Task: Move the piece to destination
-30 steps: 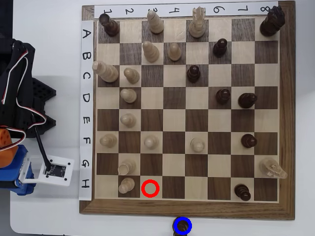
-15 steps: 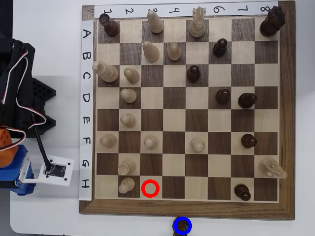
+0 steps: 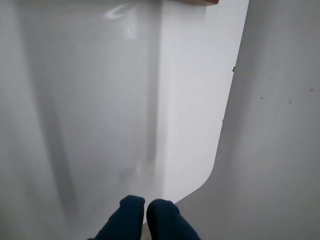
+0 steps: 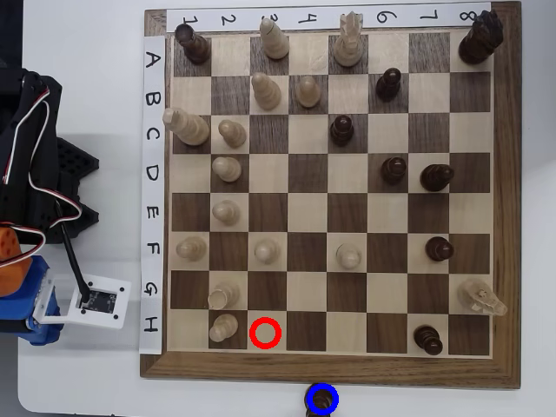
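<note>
Looks done: piece [image 4: 322,400] sits in destination [image 4: 322,387] at board's 6 o'clock; gripper [image 3: 145,207] closed, empty, over bare counter [image 3: 100,100].

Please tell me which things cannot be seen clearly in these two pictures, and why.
- The piece inside the blue ring: the overhead view's bottom edge cuts it off.
- The gripper: only its dark fingertips enter the wrist view; overhead, the picture's left edge partly cuts it off.
- The chessboard: outside the wrist view, except a bit of its wooden edge at the top.
</note>
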